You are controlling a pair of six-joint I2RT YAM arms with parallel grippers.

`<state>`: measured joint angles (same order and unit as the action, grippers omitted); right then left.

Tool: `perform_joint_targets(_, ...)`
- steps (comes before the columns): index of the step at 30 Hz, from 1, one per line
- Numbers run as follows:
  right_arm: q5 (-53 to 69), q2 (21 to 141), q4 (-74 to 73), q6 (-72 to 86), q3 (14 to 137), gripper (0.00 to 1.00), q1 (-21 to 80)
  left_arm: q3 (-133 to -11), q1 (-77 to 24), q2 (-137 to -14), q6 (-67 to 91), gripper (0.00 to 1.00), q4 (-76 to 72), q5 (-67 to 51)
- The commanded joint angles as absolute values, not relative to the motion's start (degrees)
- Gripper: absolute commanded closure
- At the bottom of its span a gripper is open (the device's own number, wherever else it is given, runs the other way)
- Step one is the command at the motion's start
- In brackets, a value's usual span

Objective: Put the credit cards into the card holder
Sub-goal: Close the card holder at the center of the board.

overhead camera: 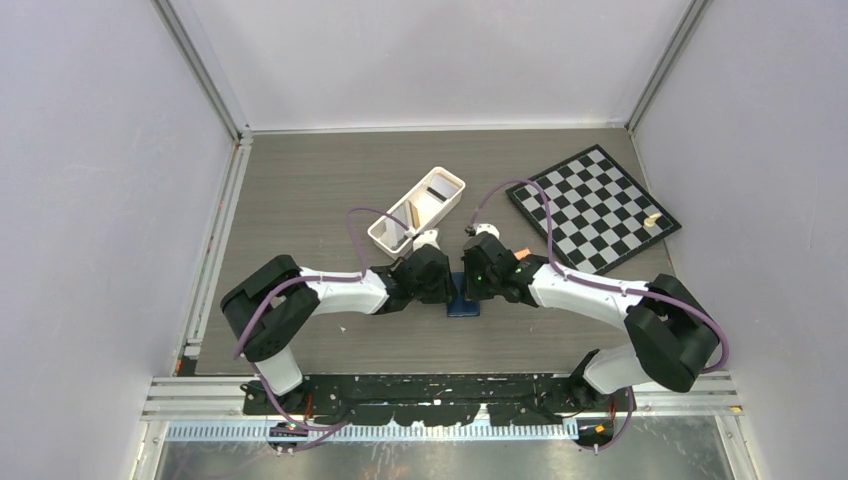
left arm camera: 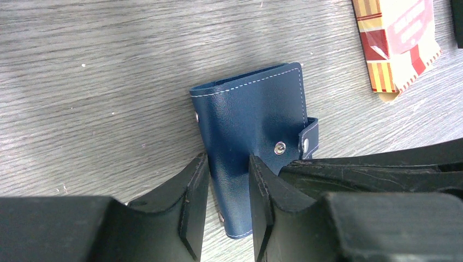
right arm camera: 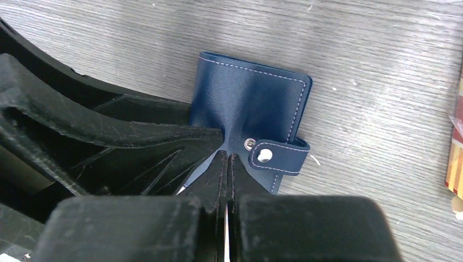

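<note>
The card holder (left arm camera: 251, 109), navy with white stitching, lies folded on the table between both arms (overhead camera: 463, 308). Its strap (right arm camera: 278, 155) sits beside the cover's stud, not snapped onto it. My left gripper (left arm camera: 228, 161) stands partly open over the holder's near end, with one finger by the spine edge and the other on the cover. My right gripper (right arm camera: 226, 155) is shut, its tips just over the cover beside the stud. The credit cards stand in the white tray (overhead camera: 400, 240): a tan one (overhead camera: 413, 213) and a dark one (overhead camera: 437, 194).
A red-and-yellow striped pack (left arm camera: 396, 43) lies on the table just beyond the holder. A chessboard (overhead camera: 595, 205) with a small piece on it fills the back right. The two grippers (overhead camera: 457, 280) almost touch each other. Grey walls enclose the table.
</note>
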<state>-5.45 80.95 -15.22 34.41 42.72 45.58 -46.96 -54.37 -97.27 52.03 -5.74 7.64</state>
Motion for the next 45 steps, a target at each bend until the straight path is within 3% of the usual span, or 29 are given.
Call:
perform_joint_targets(1,-4.5,81.1,-11.9,35.2,43.0,1.00,45.2,-46.3,-54.6,-100.4,50.0,0.68,-0.2,8.6)
perform_joint_targets(10,-6.2,78.3,-16.9,34.7,44.9,0.97,44.8,-45.7,-54.6,-99.6,50.1,0.68,-0.2,9.0)
perform_joint_targets(13,-9.7,75.8,-21.8,32.7,47.0,0.80,44.8,-44.9,-54.7,-98.9,50.4,0.67,-1.4,8.6)
perform_joint_targets(17,-13.9,77.0,-26.9,31.4,49.5,0.70,44.8,-44.1,-54.7,-98.9,51.3,0.67,-3.8,7.4)
perform_joint_targets(35,-13.1,87.8,-27.3,31.4,53.7,0.60,45.4,-44.6,-54.8,-99.7,51.1,0.67,-3.5,7.3)
perform_joint_targets(39,-13.5,88.7,-27.3,31.4,53.9,0.67,45.5,-44.7,-54.8,-99.9,51.1,0.67,-3.5,7.2)
perform_joint_targets(45,-13.3,88.3,-27.2,31.5,53.8,0.98,45.5,-45.0,-54.8,-100.2,51.1,0.67,-3.4,7.1)
